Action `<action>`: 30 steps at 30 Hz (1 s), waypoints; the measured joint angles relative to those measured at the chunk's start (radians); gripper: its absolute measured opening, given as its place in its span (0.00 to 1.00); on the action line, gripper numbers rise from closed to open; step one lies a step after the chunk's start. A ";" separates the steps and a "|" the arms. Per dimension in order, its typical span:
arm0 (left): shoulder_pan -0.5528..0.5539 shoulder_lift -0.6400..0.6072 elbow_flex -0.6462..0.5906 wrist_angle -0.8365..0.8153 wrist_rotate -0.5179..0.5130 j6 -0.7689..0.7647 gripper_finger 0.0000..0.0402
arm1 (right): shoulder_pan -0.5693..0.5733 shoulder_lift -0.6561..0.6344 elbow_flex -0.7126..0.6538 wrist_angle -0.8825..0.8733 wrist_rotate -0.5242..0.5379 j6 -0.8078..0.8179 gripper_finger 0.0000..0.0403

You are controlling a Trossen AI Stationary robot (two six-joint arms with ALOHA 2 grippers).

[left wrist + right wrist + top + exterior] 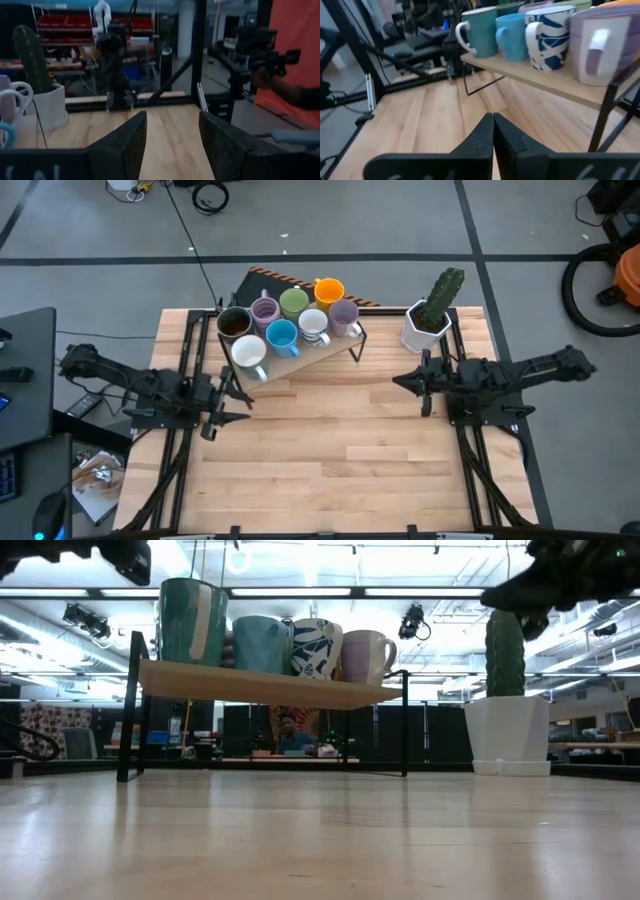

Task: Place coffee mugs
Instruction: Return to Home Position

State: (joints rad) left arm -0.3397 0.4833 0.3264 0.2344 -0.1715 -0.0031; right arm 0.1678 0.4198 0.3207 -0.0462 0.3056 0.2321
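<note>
Several coffee mugs stand upright on a small wooden rack with black legs, at the table's far middle. Among them are an orange mug, a green one, a blue one and a dark brown one. The low view shows the mugs side by side on the rack's board. My left gripper hovers open near the rack's left legs and holds nothing. My right gripper is shut and empty, right of the rack, pointing toward it.
A white faceted pot with a cactus stands at the table's far right, close behind my right arm. Bare wooden tabletop lies in the middle and toward the near edge. A person sits beyond the table; a dark-sleeved arm shows off the table.
</note>
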 joint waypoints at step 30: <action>-0.001 -0.093 -0.302 0.300 -0.026 0.025 0.26 | -0.066 -0.311 -0.315 0.210 0.224 0.055 0.04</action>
State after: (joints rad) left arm -0.3408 0.3904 0.0243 0.5343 -0.1977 0.0224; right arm 0.1020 0.1085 0.0059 0.1635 0.5292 0.2871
